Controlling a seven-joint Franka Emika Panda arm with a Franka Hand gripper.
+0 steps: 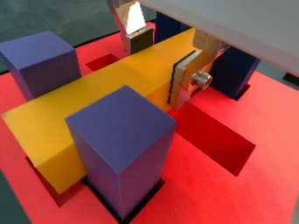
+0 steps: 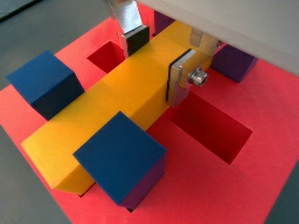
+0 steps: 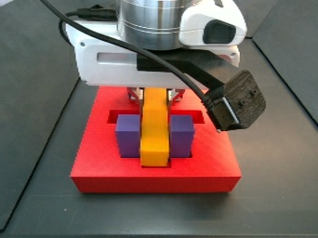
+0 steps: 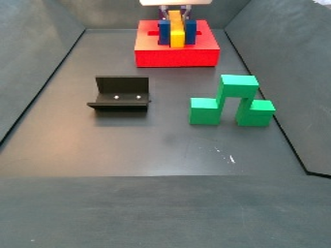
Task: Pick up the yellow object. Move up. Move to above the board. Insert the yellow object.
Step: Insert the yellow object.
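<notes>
one side view adds fixture, gripper over board

Yellow-orange bar, plain. Red board with darker red slots. Purple blocks in a wrist view, blue block in a wrist view. Silver gripper fingers with dark pads at the bar's sides. Green stepped block at 3 o'clock on the dark grey table. Black fixture at 9 o'clock.
</notes>
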